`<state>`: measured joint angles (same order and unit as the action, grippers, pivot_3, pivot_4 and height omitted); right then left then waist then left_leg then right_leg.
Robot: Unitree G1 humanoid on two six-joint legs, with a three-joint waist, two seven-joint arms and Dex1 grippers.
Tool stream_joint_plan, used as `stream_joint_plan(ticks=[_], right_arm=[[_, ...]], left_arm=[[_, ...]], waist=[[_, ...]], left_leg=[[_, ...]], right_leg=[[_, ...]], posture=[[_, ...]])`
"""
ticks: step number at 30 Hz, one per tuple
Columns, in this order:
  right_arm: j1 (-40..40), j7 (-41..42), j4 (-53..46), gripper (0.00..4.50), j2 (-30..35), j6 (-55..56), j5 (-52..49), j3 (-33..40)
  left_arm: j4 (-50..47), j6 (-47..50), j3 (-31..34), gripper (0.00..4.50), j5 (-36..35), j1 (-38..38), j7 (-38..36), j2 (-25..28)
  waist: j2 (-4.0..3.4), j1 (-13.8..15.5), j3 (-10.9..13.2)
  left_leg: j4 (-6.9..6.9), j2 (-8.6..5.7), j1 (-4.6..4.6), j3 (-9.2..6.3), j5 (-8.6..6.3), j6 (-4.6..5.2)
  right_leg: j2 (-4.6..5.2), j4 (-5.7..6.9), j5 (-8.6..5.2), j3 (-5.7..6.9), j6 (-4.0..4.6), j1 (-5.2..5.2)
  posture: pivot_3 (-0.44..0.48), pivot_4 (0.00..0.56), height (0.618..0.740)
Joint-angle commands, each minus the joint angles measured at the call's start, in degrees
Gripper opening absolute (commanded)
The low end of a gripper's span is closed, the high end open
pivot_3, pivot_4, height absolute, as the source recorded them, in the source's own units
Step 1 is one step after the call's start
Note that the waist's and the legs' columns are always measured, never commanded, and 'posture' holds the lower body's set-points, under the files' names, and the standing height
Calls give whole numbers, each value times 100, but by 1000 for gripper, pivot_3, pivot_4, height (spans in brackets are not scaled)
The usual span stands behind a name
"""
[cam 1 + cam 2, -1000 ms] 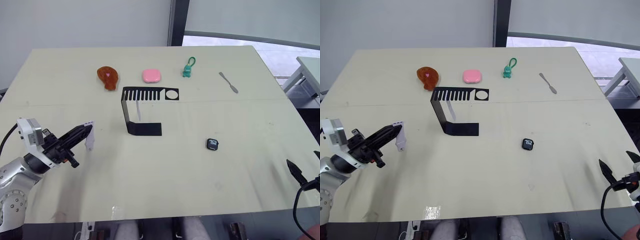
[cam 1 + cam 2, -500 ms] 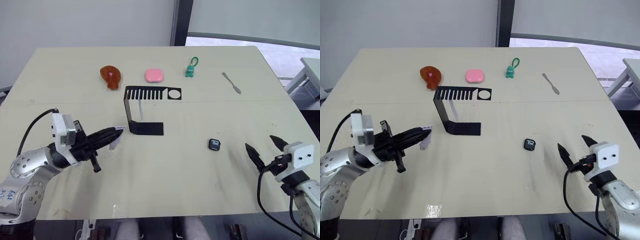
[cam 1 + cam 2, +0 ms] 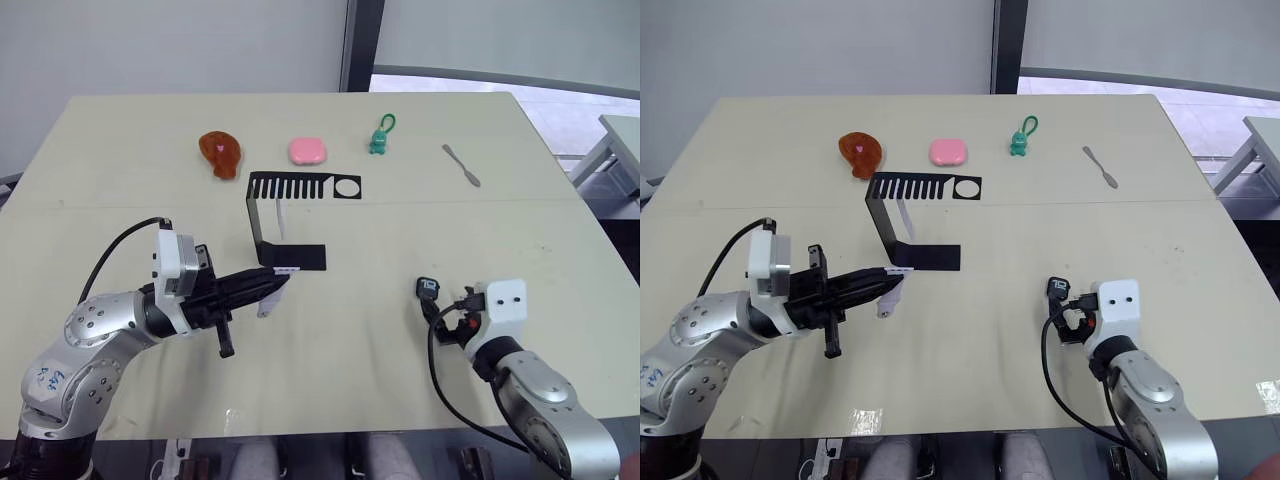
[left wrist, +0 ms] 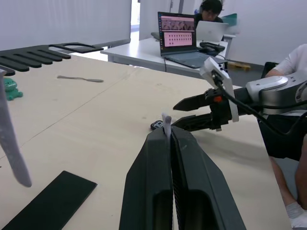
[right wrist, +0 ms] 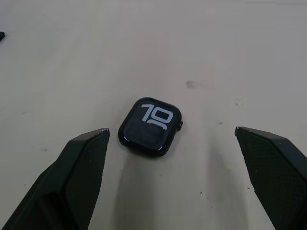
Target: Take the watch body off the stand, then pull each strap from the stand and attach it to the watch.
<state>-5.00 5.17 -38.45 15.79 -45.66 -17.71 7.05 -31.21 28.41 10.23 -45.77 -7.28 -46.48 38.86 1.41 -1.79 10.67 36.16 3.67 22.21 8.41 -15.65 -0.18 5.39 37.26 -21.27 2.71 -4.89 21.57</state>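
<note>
The watch body (image 3: 427, 288) lies flat on the table, screen up, to the right of the black stand (image 3: 292, 257). My right gripper (image 5: 171, 132) is open and low over the table, with the watch body (image 5: 149, 127) just ahead between its two fingers. My left gripper (image 3: 275, 284) is shut on one pale strap (image 3: 268, 300), held just in front of the stand's base; the strap's tip (image 4: 166, 124) pokes out above the closed fingers. A second strap (image 3: 278, 221) hangs from the stand's comb bar (image 3: 300, 187).
At the back of the table lie a brown drumstick toy (image 3: 220, 153), a pink soap-like piece (image 3: 306, 150), a green keychain figure (image 3: 380, 136) and a grey metal tool (image 3: 460, 165). A person's arm (image 4: 292, 62) and a laptop (image 4: 180, 38) are beyond the table's right side.
My left gripper has carried the strap rightward from the table's left edge to the stand's base. My right arm has come in from the right edge to the watch body.
</note>
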Motion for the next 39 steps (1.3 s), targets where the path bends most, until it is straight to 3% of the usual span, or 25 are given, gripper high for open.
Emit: stream_joint_plan(ticks=[1, 17, 39], right_arm=[[157, -263, -396, 4445, -55, -357, 119, -127], [728, -841, -274, 4445, -673, -1033, 692, -555], [979, -1029, 575, 4445, -1233, -1110, 1051, -223]], left_arm=[[-243, -30, -49, 0, -43, -5, -14, -28], [-310, -58, -144, 0, -10, 76, 34, -112], [-307, -5, -38, 0, -51, 141, 29, -49]], waist=[[0, 6, 0], [0, 0, 0], [20, -22, -12]], left_leg=[[0, 1, 0, 0, 0, 0], [2, 0, 4, -1, 1, 1], [1, 0, 4, -1, 1, 0]], right_leg=[[-1, 0, 0, 1, 1, 1], [-1, 4, -1, 2, 2, 5], [-1, 5, -2, 2, 3, 5]], posture=[[0, 150, 740], [0, 150, 740], [0, 150, 740]])
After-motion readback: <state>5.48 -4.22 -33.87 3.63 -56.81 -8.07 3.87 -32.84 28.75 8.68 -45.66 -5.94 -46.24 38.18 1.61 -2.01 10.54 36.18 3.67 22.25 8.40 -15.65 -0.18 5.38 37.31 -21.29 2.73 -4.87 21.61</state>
